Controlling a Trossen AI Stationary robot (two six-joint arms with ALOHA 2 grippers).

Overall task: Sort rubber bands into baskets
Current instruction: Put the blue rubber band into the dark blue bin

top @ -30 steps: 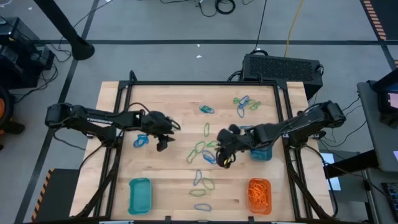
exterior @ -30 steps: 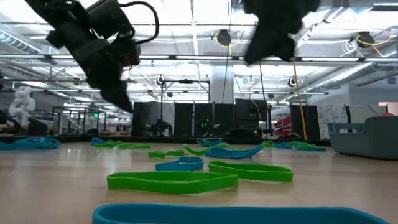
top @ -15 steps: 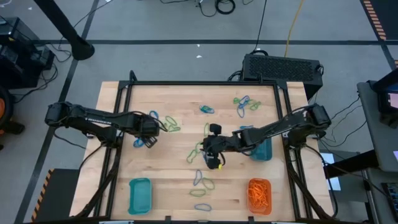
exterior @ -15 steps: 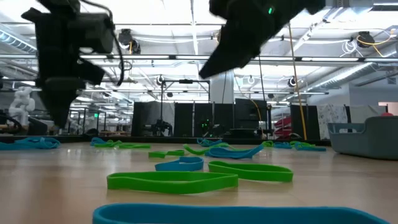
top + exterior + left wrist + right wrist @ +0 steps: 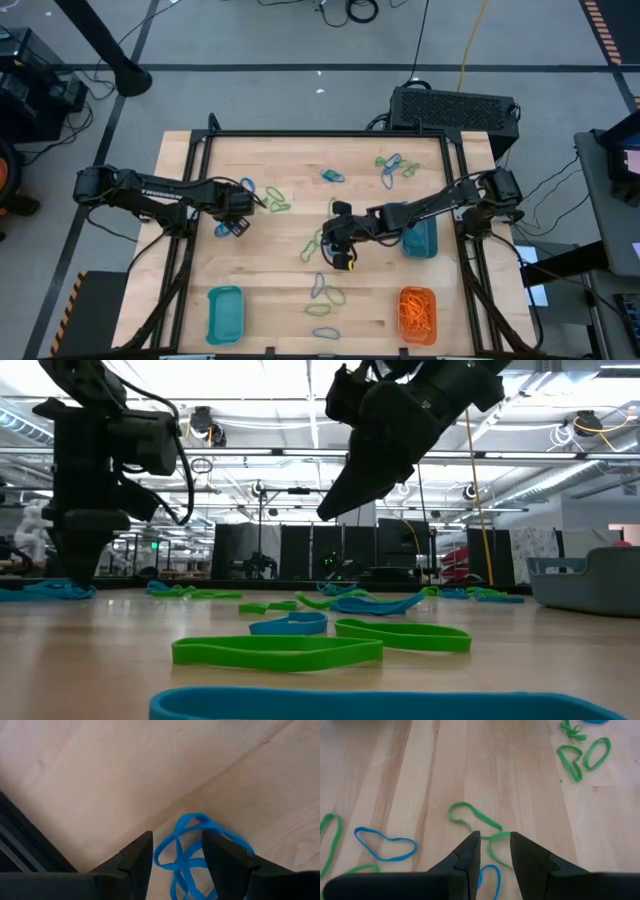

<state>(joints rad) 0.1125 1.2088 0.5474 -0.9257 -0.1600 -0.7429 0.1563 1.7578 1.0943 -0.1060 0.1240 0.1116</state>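
High view, left claw point(image 5: 237, 212) hiding blue bands point(image 5: 192, 851)

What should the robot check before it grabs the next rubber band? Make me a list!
1. Left tool open over a band: ok. Its fingers straddle the blue rubber band on the table.
2. Right tool open: ok. A gap shows between its fingers, above the green rubber band.
3. Either tool already holding a band: ok, nothing is gripped between the fingers.
4. Orange basket ready: ok, it holds orange bands.
5. Teal basket near the left arm: ok, it looks empty.
6. Left tool touching the table: cannot tell.
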